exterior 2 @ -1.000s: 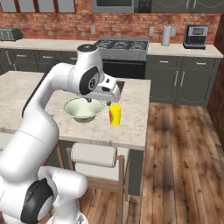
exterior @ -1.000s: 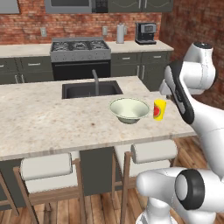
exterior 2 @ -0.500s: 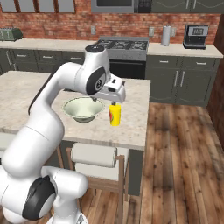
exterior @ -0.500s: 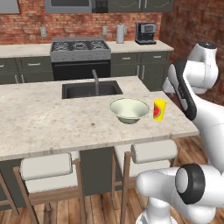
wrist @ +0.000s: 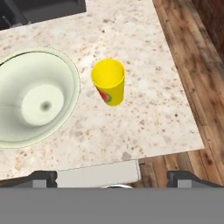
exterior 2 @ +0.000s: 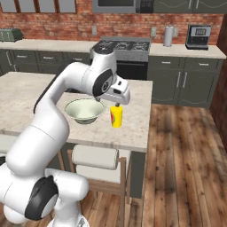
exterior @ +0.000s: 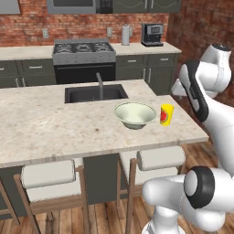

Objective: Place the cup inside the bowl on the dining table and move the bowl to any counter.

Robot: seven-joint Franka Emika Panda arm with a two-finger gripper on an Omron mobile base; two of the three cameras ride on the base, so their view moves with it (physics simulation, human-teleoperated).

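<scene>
So the long island table (exterior: 55,128) with the beige speckled stone top sat right under the end effector (exterior 2: 117,103), with its black inset sink (exterior: 91,93) off past the bowl on the far side. A couple of cushioned stools (exterior: 48,176) were tucked in along the near edge, below the hand.

The wide round pale green-white bowl with the cream rim (wrist: 37,103) stood upright on the table, just to one side of the spot beneath the end effector. It was close beside the cup but not touching it.

The small yellow cup with the red patch (wrist: 109,82) stood upright below and just beyond the end effector, near the table's end edge over the wood floor (exterior 2: 186,150).

The end effector hung well above the cup and back toward the table's near edge, with its fingers spread wide and nothing between them.
</scene>
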